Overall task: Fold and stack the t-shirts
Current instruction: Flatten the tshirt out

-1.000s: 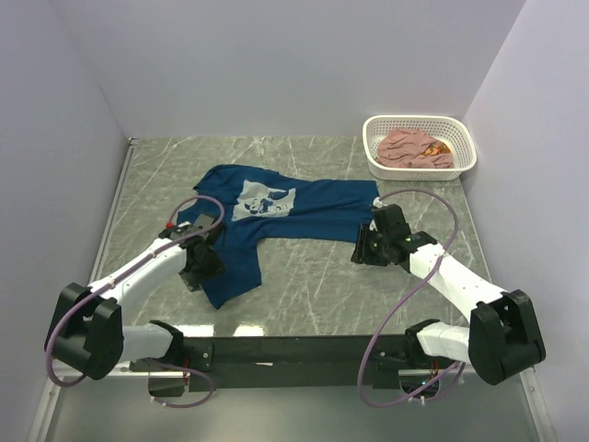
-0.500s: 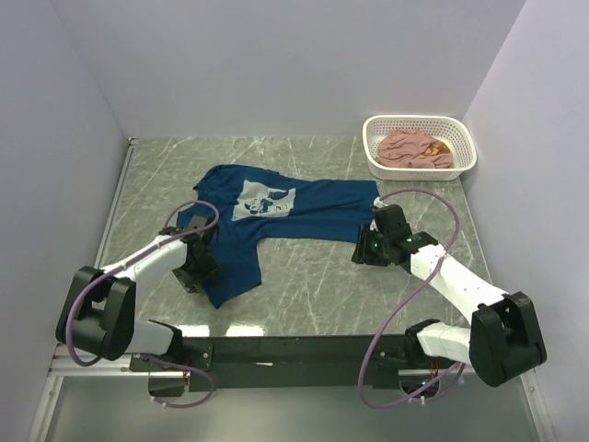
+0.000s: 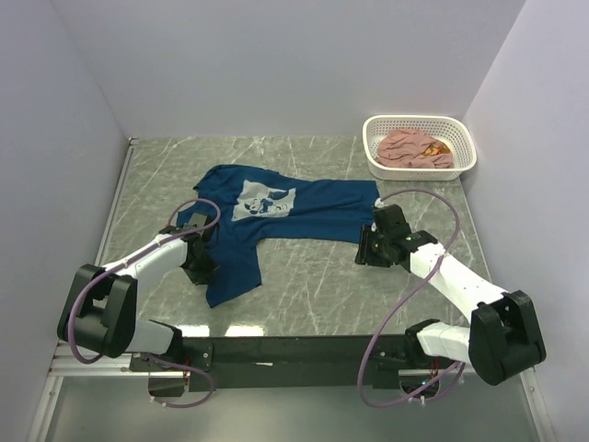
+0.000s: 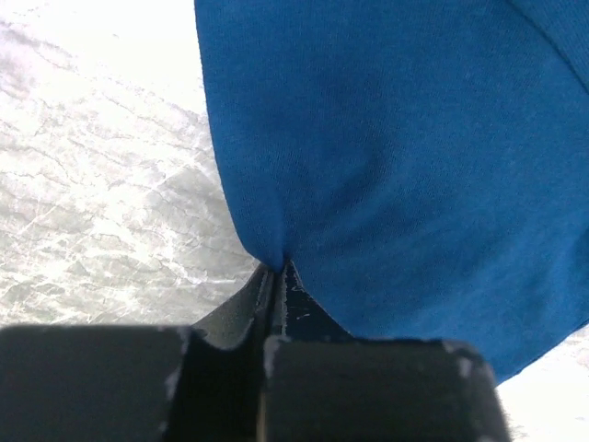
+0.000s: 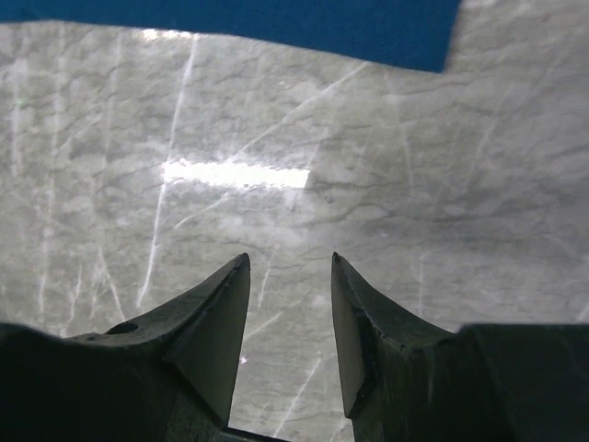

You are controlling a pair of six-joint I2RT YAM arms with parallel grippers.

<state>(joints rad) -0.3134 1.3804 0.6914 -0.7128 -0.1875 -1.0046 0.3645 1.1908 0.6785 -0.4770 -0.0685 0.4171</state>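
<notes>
A navy blue t-shirt with a white chest print lies spread and rumpled on the marble table. My left gripper is shut on its left edge; the left wrist view shows blue cloth pinched and puckered between the closed fingertips of this gripper. My right gripper stands open just below the shirt's right end, low over bare marble. In the right wrist view nothing lies between the right gripper fingers, and the shirt's blue edge runs along the top. A dusty pink t-shirt lies crumpled in the basket.
A white perforated basket stands at the back right corner. White walls close in the table on the left, back and right. Bare marble stretches between the shirt and the arm bases.
My left gripper has shut on the navy shirt's left edge and shifted slightly away from the bases. The right arm has barely moved.
</notes>
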